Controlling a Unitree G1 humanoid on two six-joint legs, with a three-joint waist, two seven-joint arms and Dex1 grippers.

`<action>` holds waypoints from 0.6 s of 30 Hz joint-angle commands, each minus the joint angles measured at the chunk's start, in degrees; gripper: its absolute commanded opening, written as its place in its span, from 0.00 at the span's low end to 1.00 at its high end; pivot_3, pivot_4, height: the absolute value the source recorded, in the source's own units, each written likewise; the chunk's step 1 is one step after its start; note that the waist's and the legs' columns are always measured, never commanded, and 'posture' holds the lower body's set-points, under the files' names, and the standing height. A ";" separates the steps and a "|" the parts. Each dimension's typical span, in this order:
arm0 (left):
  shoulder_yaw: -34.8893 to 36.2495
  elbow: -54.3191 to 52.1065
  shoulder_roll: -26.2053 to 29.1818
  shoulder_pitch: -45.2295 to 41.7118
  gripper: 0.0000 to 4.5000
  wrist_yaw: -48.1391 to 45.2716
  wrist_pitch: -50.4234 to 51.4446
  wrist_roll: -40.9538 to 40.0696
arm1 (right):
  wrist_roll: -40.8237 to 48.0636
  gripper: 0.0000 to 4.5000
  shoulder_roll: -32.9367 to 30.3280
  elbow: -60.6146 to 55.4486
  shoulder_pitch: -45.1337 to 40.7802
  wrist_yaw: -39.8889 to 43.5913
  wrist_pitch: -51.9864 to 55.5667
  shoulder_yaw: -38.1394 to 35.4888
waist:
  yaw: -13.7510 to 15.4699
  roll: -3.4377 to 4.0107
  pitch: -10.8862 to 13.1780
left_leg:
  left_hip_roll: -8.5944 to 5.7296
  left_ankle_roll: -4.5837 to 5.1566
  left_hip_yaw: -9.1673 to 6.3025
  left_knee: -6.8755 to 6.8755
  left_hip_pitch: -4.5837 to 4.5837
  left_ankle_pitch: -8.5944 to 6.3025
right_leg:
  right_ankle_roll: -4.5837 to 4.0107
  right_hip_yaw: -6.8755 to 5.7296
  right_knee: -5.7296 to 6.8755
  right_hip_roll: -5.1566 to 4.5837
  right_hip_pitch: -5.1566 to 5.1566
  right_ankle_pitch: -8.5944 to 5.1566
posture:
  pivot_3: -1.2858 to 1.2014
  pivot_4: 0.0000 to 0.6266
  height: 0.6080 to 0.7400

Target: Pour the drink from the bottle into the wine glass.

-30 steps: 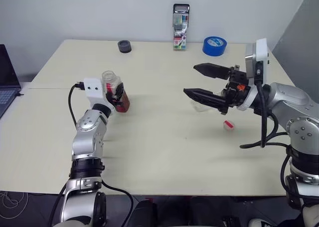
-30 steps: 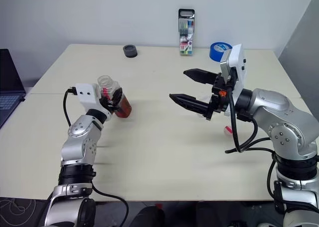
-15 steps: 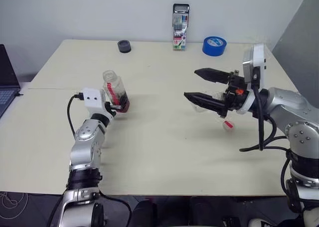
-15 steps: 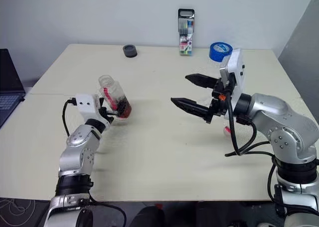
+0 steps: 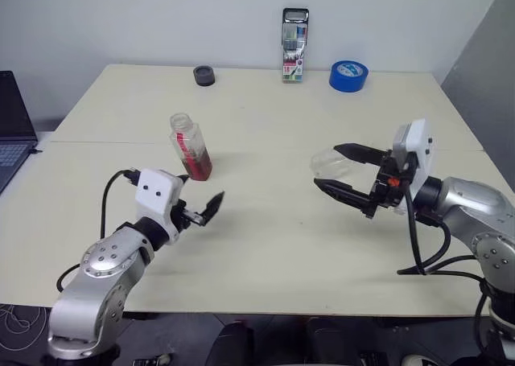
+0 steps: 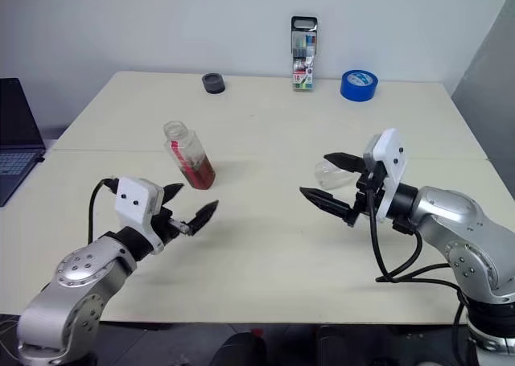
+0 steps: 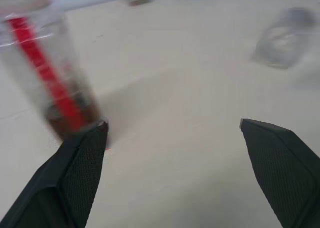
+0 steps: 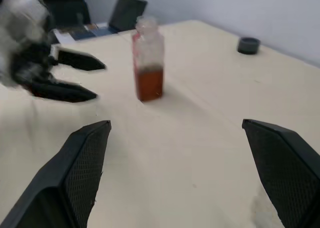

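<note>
The bottle (image 5: 190,145) stands upright and uncapped on the table, left of the middle, with the reddish-brown drink (image 5: 199,166) in its lower third. My left gripper (image 6: 191,201) is open and empty, a short way in front of the bottle and apart from it. The clear bowl of the wine glass (image 6: 331,171) shows right of the middle, between the fingers of my open right gripper (image 6: 315,175) as seen from the head. I cannot tell whether the glass stands or lies, nor whether the fingers touch it. The right wrist view shows the bottle (image 8: 148,62) and the left gripper (image 8: 75,77).
At the table's far edge stand a marker pack (image 5: 294,43), a blue tape roll (image 5: 347,75) and a small black round object (image 5: 203,75). A laptop (image 5: 11,133) sits beyond the table's left edge. The table (image 5: 265,237) is bare between the two grippers.
My left gripper has opened, let go of the bottle and drawn back toward me; the bottle now stands alone and upright. My right gripper has sunk lower, still open.
</note>
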 commanded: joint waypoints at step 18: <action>-0.97 -2.68 5.67 -5.94 1.00 -5.62 3.46 -14.29 | -66.59 1.00 -0.71 71.59 -27.94 -18.43 -69.94 24.63 | -0.39 0.05 0.05 | 0.04 -0.23 0.37 -0.03 0.22 0.13 | -0.01 0.33 0.03 0.06 0.03 0.00 | 0.52 0.24 1.00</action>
